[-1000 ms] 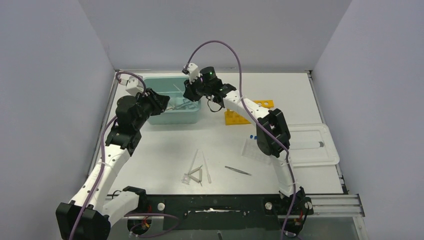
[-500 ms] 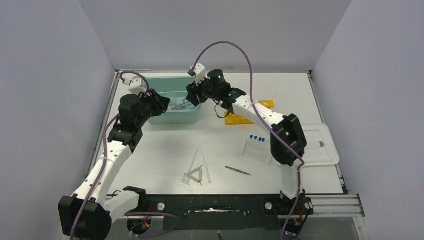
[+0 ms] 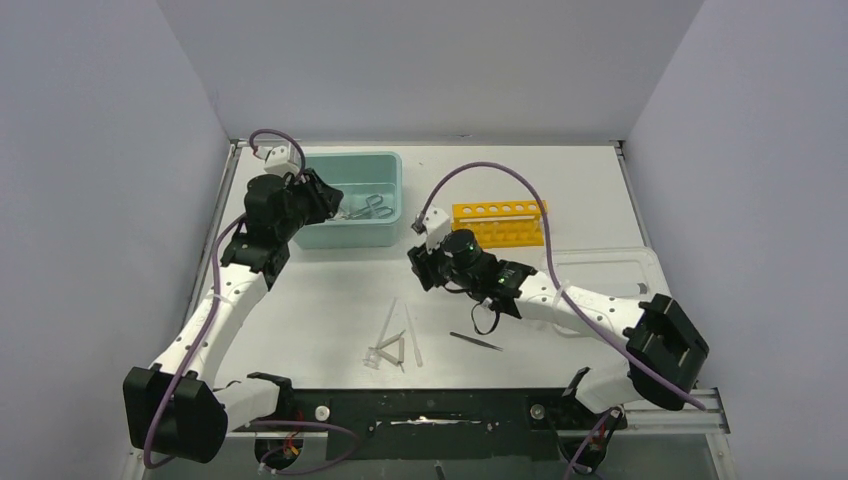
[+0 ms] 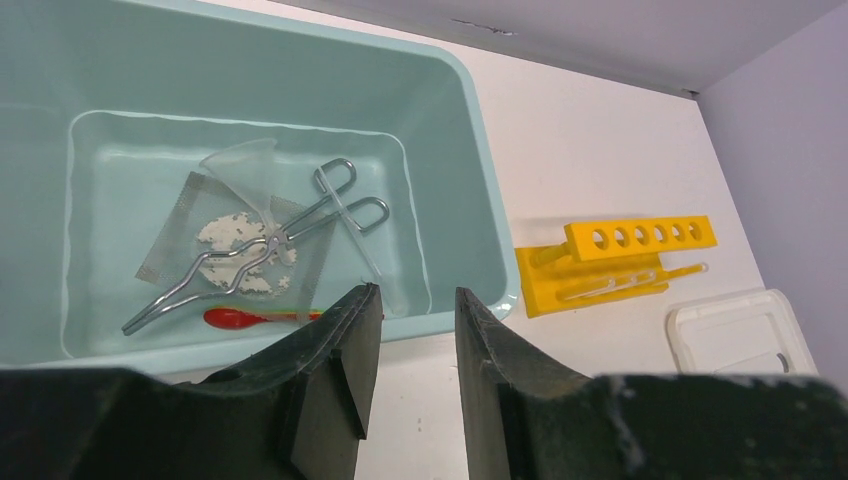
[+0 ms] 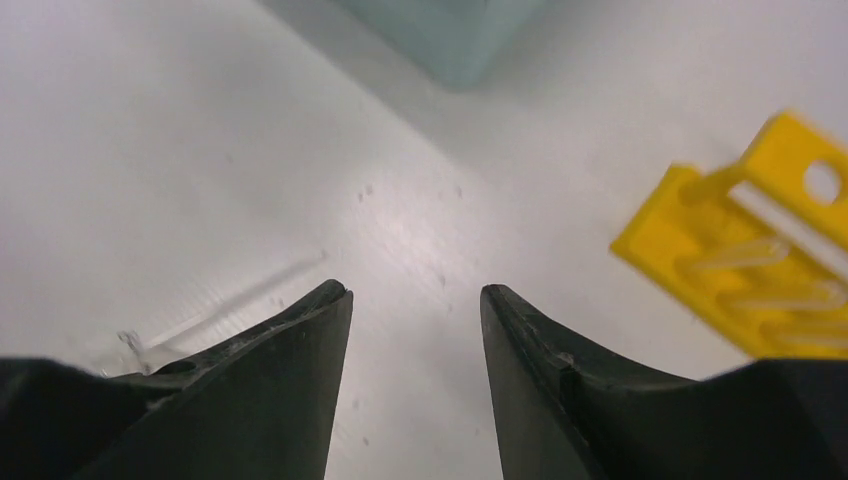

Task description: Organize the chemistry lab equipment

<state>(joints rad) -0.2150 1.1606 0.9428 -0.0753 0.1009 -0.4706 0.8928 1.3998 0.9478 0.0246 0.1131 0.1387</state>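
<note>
Now, entry by view

Top view: right gripper [image 3: 420, 270], a second ago shut over the teal tub [image 3: 350, 160] at the far left corner of the tabletop [image 3: 320, 290], has swung back to mid-tabletop, jaws apart and empty. Left gripper [image 3: 325, 200] has hardly moved, still over the tub's left part. Forceps [image 3: 372, 208] lie inside the tub. Droppers [image 3: 400, 335] and tweezers [image 3: 476, 341] unmoved, loose near the near edge, centre. Yellow rack [image 3: 500, 222] towards the far edge, right of the tub.

Left wrist view: jaws apart, nothing between them, poised over the tub's near wall. Contents: forceps across the bag of white discs [image 4: 235, 240], a clear funnel [image 4: 245, 165], a red spoon [image 4: 240, 318].

Right wrist view: jaws parted over bare tabletop, rack to the right, a faint clear item, possibly a dropper, to the left.

Judgement: forceps count as stowed; the right arm looks bound for the droppers or tweezers
</note>
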